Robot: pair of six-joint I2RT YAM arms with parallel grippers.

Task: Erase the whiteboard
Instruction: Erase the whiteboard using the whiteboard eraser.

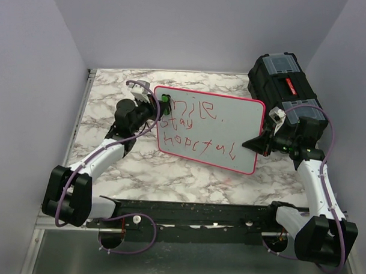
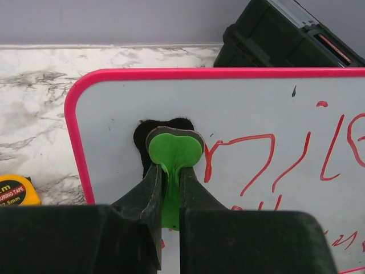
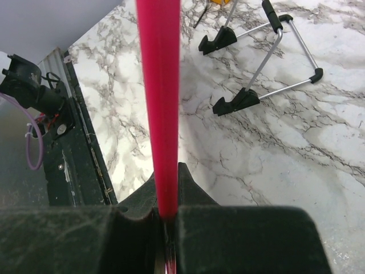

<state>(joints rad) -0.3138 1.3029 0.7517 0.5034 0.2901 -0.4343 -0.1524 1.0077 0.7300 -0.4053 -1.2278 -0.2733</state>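
The whiteboard (image 1: 214, 131) has a pink-red rim and red lettering (image 1: 198, 128); it is tilted and held up off the marble table. My right gripper (image 1: 259, 142) is shut on its right edge, and the right wrist view shows the rim (image 3: 159, 85) edge-on between the jaws of that gripper (image 3: 166, 200). My left gripper (image 1: 162, 105) is shut on a green eraser (image 1: 165, 100). In the left wrist view the eraser (image 2: 175, 149), with its black pad, rests on the whiteboard (image 2: 114, 120) near the upper left corner, just left of the first red strokes (image 2: 251, 165), pinched by the gripper (image 2: 171, 171).
A black toolbox (image 1: 287, 86) stands at the back right, close behind the board and the right arm. A yellow tape measure (image 2: 14, 191) lies left of the board. A wire stand with black feet (image 3: 256, 63) sits on the table under the board. Walls enclose three sides.
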